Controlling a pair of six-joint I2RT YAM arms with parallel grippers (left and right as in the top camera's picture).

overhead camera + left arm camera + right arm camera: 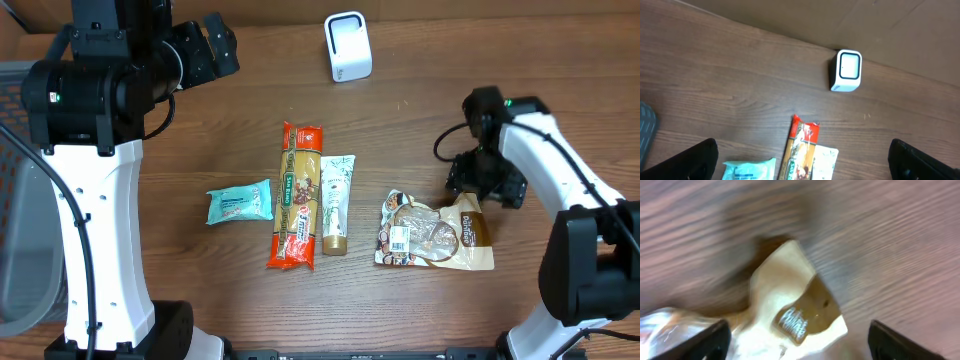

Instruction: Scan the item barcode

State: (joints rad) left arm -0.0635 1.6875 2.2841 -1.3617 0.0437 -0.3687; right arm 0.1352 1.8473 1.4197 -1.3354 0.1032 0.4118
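A white barcode scanner [348,46] [845,70] stands at the table's far side. Four items lie in a row: a teal packet [240,203] [749,170], a long red-and-yellow pasta pack [298,196] [800,150], a white tube [336,203] [824,162], and a cream-and-brown snack bag [432,232] [790,315] with a white barcode label. My right gripper [485,185] [800,347] is open, low over the bag's brown end, with a finger on each side and gaps to both. My left gripper [215,45] [802,167] hangs open high above the table's left rear, holding nothing.
A grey mesh basket [15,180] stands at the left edge of the table. Bare wood lies between the scanner and the row of items. The right arm's white link [560,170] stretches along the right side.
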